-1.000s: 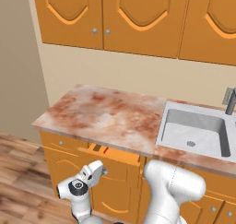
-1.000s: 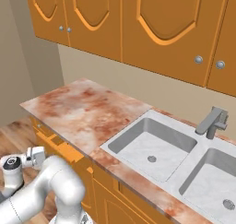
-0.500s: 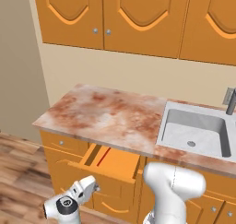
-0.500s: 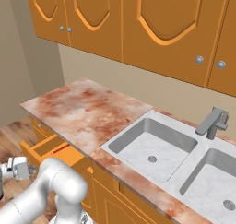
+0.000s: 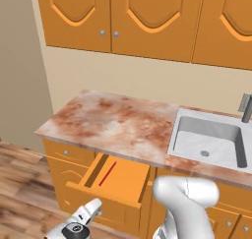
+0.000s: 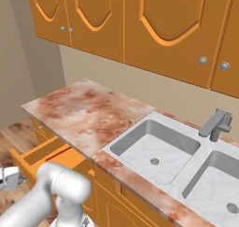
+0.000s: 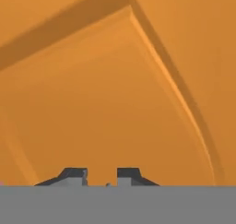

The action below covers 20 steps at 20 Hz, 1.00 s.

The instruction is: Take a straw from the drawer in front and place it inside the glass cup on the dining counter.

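Note:
The orange drawer (image 5: 106, 197) under the marble worktop stands pulled well out, also seen from the right (image 6: 31, 159). A thin red straw (image 5: 107, 173) lies lengthwise on its floor, left of the middle, and appears as a red line (image 6: 59, 152) in the right base view. My gripper (image 5: 93, 207) sits low against the drawer's front panel. In the hand view its fingertips (image 7: 101, 174) stand close together with a small glint between them, which looks like the drawer's knob, against orange wood. The glass cup and the dining counter are out of view.
A marble worktop (image 5: 113, 125) runs above the drawer, with a steel sink (image 5: 209, 142) and tap (image 6: 215, 123) to its right. Orange wall cabinets (image 5: 147, 16) hang overhead. Cabinet doors sit below the drawer. Wooden floor (image 5: 19, 184) lies to the left.
The drawer has slid out from nearly closed to wide open, exposing the red straw. My hand has moved back and down with the drawer front.

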Motion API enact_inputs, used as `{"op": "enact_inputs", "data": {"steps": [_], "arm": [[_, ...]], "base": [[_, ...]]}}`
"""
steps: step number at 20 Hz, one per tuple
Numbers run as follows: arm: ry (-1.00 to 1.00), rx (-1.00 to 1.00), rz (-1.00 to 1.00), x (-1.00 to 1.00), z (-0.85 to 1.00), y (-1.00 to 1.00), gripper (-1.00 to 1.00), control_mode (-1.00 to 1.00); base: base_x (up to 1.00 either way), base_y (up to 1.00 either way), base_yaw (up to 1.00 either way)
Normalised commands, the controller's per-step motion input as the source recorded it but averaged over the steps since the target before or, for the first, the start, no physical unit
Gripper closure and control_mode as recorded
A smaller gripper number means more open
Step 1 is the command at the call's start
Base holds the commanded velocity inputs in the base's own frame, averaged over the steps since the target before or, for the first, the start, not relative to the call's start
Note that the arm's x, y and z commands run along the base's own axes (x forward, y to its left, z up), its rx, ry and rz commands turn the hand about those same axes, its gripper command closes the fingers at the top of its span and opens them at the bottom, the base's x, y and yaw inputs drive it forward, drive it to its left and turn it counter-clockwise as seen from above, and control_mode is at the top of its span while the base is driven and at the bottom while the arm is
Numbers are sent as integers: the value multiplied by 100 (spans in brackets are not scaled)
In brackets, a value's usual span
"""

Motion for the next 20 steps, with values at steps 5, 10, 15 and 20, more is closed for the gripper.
{"op": "enact_inputs", "data": {"steps": [5,10,15,20], "arm": [[0,1,-16,-100,0,2,100,-100],[2,6,-19,-100,6,13,-100,-100],[2,11,-22,-100,49,52,-100,-100],[0,9,-24,-100,85,80,-100,-100]], "base": [[0,0,0],[0,0,0],[0,0,0],[0,0,0]]}}
